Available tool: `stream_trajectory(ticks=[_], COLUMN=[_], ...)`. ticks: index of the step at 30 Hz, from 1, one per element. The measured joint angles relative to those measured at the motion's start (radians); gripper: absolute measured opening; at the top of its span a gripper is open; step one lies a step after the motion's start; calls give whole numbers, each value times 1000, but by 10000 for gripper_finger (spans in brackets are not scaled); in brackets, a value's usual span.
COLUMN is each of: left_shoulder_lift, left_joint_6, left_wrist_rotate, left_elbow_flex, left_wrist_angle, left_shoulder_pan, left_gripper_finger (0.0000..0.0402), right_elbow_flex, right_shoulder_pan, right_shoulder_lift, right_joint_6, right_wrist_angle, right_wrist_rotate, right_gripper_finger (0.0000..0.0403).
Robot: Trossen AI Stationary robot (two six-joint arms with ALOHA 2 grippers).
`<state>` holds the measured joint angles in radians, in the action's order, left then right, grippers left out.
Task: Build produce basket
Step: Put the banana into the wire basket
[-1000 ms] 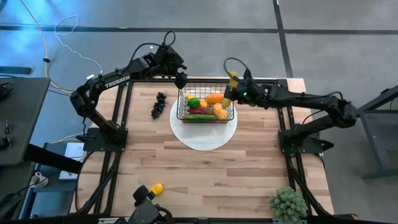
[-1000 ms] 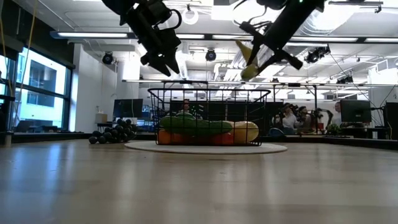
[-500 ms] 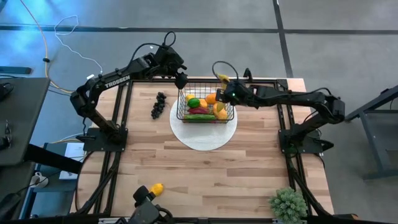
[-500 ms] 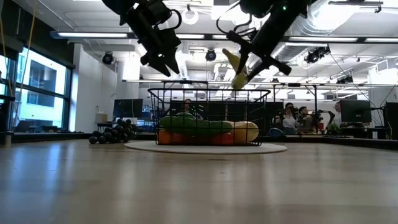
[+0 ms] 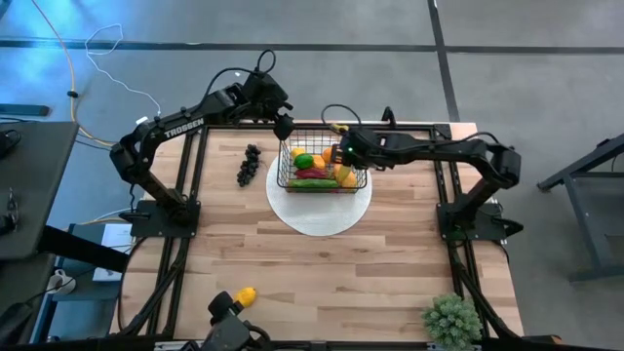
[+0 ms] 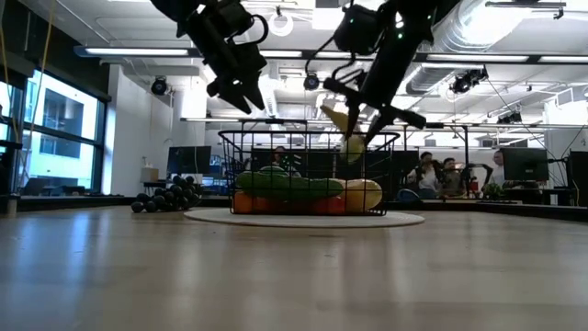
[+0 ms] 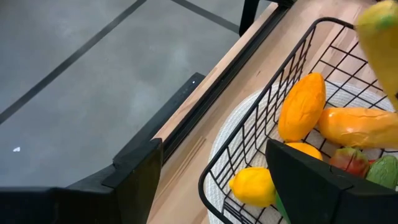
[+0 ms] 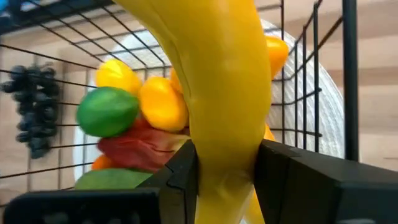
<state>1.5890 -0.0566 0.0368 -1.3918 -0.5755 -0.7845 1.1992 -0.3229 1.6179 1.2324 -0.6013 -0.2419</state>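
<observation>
Just above centre in the high view, the right gripper (image 5: 338, 154) hangs over the basket (image 5: 323, 161), its fingers clamped on a yellow banana (image 8: 217, 81) (tip at rim height in the low view). The basket sits on a white disc (image 5: 320, 213) and holds several produce pieces. The left gripper (image 5: 284, 127) hovers at the basket's upper-left corner, fingers apart, empty. Dark grapes (image 5: 250, 164) lie left of the basket.

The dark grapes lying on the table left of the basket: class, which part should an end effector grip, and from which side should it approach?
Judging by its pose, come from straight above. The grape bunch lies flat and elongated on the bare table, clear of the basket. Close the fingers across its narrow width near the middle, since the bumpy cluster offers no handle.
</observation>
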Motion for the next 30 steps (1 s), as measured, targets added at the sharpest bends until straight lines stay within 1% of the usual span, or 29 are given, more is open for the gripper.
stream_trajectory(ticks=[4, 9, 12, 23, 26, 30], left_shoulder_lift=[0, 0, 0, 0, 0, 0], left_joint_6=[0, 0, 0, -26, -26, -26], left_wrist_rotate=[0, 0, 0, 0, 0, 0], left_elbow_flex=[0, 0, 0, 0, 0, 0], left_wrist_angle=[-5, -5, -5, -5, -5, -5], left_shoulder_pan=[0, 0, 0, 0, 0, 0], left_gripper_finger=[275, 275, 275, 275, 275, 275], right_elbow_flex=[0, -1, -1, -1, -1, -1], right_shoulder_pan=[-2, -5, -5, -11, -20, -37], right_shoulder_lift=[24, 45, 47, 47, 47, 47], right_joint_6=[28, 54, 71, 61, 44, -8], right_wrist_angle=[-3, -18, -27, -26, -23, -24], right_wrist_rotate=[15, 34, 35, 17, 45, 109], right_gripper_finger=[88, 121, 134, 141, 141, 142])
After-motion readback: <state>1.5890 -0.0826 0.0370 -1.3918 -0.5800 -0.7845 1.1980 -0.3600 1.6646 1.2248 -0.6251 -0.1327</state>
